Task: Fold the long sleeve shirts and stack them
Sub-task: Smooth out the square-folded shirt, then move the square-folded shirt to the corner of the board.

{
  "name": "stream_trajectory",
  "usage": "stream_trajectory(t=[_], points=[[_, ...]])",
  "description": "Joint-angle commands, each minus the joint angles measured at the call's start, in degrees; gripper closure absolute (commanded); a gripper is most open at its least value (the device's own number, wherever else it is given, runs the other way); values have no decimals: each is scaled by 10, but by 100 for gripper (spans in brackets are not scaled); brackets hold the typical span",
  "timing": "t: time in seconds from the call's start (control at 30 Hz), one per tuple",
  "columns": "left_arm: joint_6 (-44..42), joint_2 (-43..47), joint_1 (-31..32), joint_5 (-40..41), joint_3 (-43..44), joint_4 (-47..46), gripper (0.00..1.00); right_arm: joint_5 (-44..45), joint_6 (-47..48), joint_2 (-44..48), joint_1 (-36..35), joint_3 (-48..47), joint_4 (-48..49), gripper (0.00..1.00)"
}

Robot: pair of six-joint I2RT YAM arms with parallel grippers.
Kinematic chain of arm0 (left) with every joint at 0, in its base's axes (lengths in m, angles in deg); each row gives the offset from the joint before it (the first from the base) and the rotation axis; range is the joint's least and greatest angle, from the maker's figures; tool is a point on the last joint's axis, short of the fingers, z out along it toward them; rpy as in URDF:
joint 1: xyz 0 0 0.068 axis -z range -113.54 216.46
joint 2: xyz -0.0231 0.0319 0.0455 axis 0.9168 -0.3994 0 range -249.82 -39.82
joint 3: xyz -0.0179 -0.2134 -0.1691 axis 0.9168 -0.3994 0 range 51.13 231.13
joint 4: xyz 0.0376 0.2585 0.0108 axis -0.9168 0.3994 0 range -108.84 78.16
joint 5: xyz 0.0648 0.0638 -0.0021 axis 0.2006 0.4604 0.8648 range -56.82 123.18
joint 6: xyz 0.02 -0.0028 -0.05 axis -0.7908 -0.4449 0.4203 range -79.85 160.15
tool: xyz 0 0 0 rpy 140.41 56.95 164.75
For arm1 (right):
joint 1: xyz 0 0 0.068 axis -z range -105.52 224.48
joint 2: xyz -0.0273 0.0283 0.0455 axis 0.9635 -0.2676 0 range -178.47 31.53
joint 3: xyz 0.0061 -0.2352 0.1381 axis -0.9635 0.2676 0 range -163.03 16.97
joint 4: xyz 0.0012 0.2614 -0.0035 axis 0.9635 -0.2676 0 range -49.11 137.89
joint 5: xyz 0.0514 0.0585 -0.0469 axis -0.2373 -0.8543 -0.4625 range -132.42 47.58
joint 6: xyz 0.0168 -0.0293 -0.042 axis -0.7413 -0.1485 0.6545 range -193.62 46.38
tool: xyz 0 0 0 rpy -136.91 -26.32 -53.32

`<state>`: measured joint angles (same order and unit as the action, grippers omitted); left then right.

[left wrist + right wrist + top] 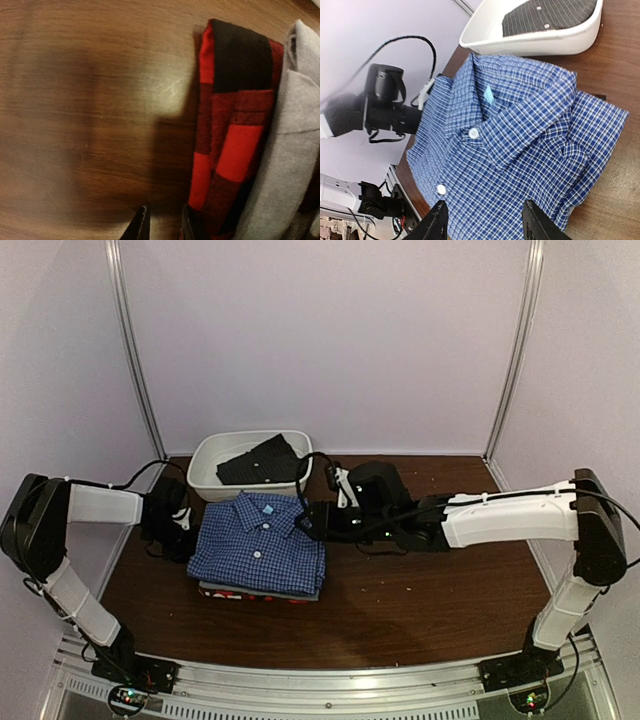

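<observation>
**A:** Which step does this look like?

**B:** The squaring-up of the pile [262,588], most likely. The blue check shirt [258,542] lies folded, collar toward the far side. It sits on top of the grey shirt [295,150] and the red plaid shirt [230,150], left of the table's middle.

**A:** And the grippers?

**B:** The right gripper [486,222] hovers at the pile's right edge with its jaws about half open. The blue cloth lies below the gap, not pinched in it, so it holds nothing. The left gripper [162,227] sits low at the pile's left side. Its fingertips stand close together with a slit of bare table [75,125] between them. One tip is just beside the red shirt's fold, and nothing is gripped.

**A:** What is left to do?

**B:** A dark striped shirt [262,460] lies in the white basin [205,475] just beyond the pile. Whether it is already folded cannot be told. The job seems well along but not finished.

**A:** What does the next move call for?

**B:** Probably both grippers closing on the pile's edges. One would then reach far into the basin for the dark shirt.
</observation>
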<state>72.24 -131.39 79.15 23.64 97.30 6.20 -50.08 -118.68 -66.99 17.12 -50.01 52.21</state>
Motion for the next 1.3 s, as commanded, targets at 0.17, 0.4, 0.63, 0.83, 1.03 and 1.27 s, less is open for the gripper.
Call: stream_trajectory(t=[0.17,0.4,0.63,0.83,1.03,1.27], points=[[31,6,45,-49,-46,-24,77,45,28,107,38,38,-23,45],[100,-3,127,-75,-33,-54,78,48,36,162,75,88,-36,43],[201,-59,246,-78,31,-108,78,67,56,208,81,119,-76,42],[258,-171,318,-93,142,-158,79,71,68,248,81,139,-114,41],[263,-286,352,-106,314,-161,79,60,69,282,79,167,-150,40],[265,-431,359,-143,495,-158,81,74,60,324,77,188,-189,39]])
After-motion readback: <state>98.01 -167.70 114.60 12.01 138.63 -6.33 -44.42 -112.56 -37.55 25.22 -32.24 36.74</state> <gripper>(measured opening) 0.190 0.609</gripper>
